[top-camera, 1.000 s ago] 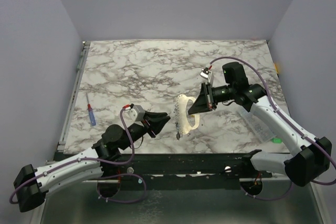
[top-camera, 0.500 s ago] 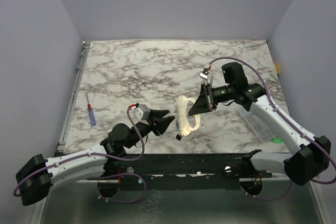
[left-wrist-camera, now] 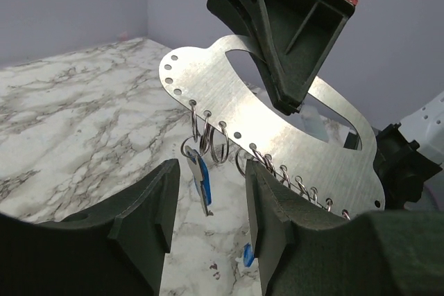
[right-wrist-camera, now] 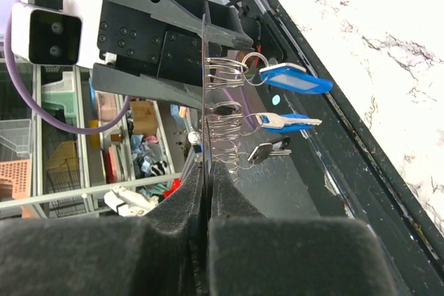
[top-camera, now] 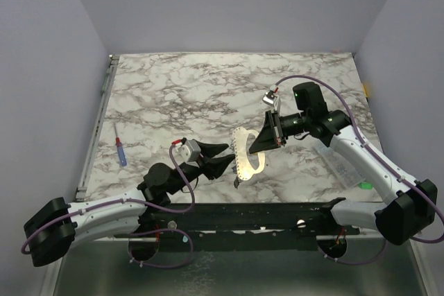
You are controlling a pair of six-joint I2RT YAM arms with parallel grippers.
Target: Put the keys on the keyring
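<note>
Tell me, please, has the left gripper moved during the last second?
Yes. The left gripper has shifted right, away from the red-and-blue stick, which has stayed put, and closer to the metal plate.

From above, the keys [top-camera: 237, 181] below the keyring plate [top-camera: 243, 164] are too small to distinguish.

A perforated metal plate [left-wrist-camera: 229, 102] is held tilted above the marbled counter [left-wrist-camera: 83, 123], clamped at its upper edge by the right gripper [left-wrist-camera: 288, 98]. Wire rings [left-wrist-camera: 208, 133] are threaded through holes along its lower edge. A blue-tagged key [left-wrist-camera: 202, 179] is hung from one ring, between the spread fingers of the left gripper [left-wrist-camera: 211, 185]. A second blue tag [left-wrist-camera: 247, 258] is partly seen below.
</note>
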